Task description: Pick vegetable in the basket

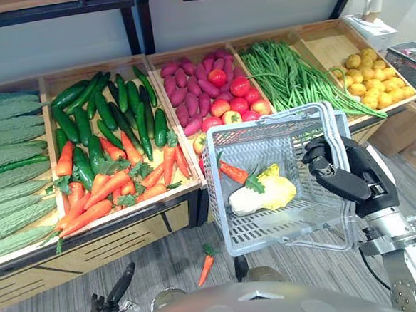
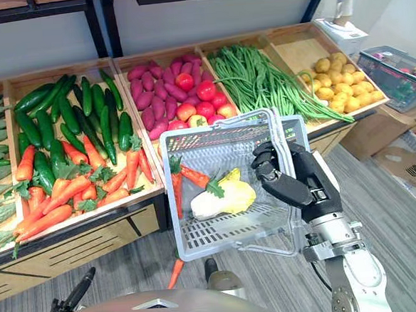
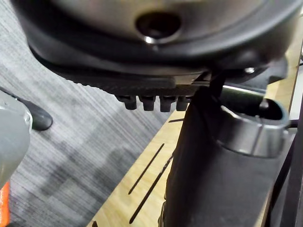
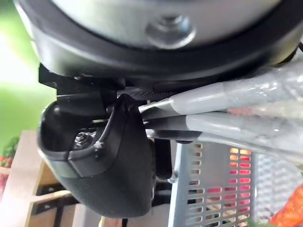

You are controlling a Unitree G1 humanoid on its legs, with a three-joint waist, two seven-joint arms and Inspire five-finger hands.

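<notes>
My right hand (image 1: 340,173) is shut on the handle (image 4: 227,111) of a grey plastic basket (image 1: 259,147), holding it tilted in front of the vegetable stand. A carrot (image 1: 233,173) and a pale yellow cabbage (image 1: 266,194) lie inside the basket. Low at the near left hangs my left hand (image 1: 108,304), open and holding nothing, its fingers (image 3: 151,101) above the grey floor.
The wooden stand holds crates of long green gourds (image 1: 8,163), cucumbers (image 1: 98,114), carrots (image 1: 110,186), purple sweet potatoes (image 1: 182,93) with tomatoes (image 1: 238,97), green beans (image 1: 288,72) and potatoes (image 1: 370,73). A loose carrot (image 1: 205,266) lies on the floor. Cardboard boxes (image 1: 399,128) stand at the right.
</notes>
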